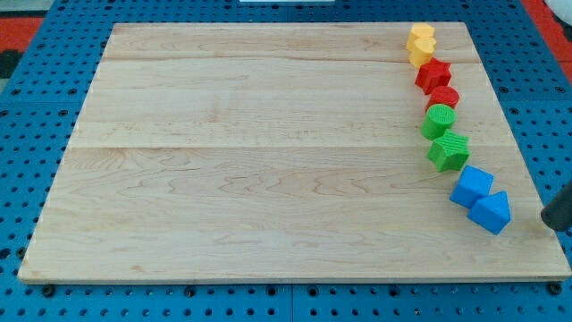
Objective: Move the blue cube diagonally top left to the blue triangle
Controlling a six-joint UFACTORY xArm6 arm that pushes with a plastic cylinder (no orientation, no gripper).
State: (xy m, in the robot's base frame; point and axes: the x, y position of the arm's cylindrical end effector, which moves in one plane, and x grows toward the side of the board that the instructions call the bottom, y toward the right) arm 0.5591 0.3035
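Two blue blocks sit touching near the board's right edge, low in the view. The upper-left one [471, 186] looks like the blue cube. The lower-right one [491, 213] looks like the blue triangle. My tip [547, 221] shows as a dark rod end at the view's right edge, just right of the blue triangle and a small gap away from it. It touches no block.
A curved line of blocks runs down the wooden board's [268, 161] right side: two yellow blocks [422, 43], a red star-like block [433, 73], a red cylinder [443, 97], a green cylinder [439, 119] and a green star-like block [449, 150]. Blue pegboard surrounds the board.
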